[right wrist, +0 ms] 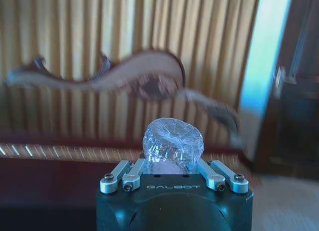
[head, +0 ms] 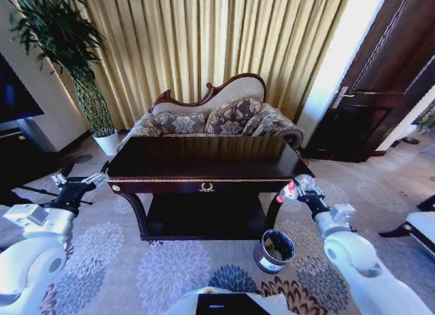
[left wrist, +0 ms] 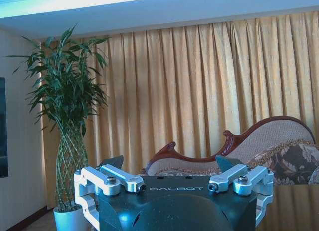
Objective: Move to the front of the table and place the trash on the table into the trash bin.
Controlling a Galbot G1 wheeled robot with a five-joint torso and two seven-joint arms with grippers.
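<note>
Two grippers up, one loaded. Right gripper (head: 298,187) off the front right corner of the table (head: 204,167), above carpet, clamped on the bottle (head: 299,186): clear plastic, red cap end and label toward the table's front right leg. In the right wrist view, right gripper (right wrist: 172,163) with fingers (right wrist: 130,169) pressed against both sides of the bottle (right wrist: 172,143); clear ribbed base up, so long axis across the gripper's own pointing direction, cap end down. In the head view, bottle steeply tilted, cap end down; exact angle not readable.

Left gripper (head: 83,181) off the table's front left corner, spread wide, nothing between the fingers. Same in the left wrist view: left gripper (left wrist: 169,166) with both black fingertips (left wrist: 112,163) well apart, aimed at curtain (left wrist: 199,91) and potted plant (left wrist: 70,126).

Trash bin (head: 274,250) on the carpet, near the table's front right leg, below and a bit inboard of the right gripper; upright, mouth facing up, white label on its side. Dark glossy tabletop, gold emblem (head: 206,187) centred on the front apron. Sofa (head: 217,118) right behind the table.
</note>
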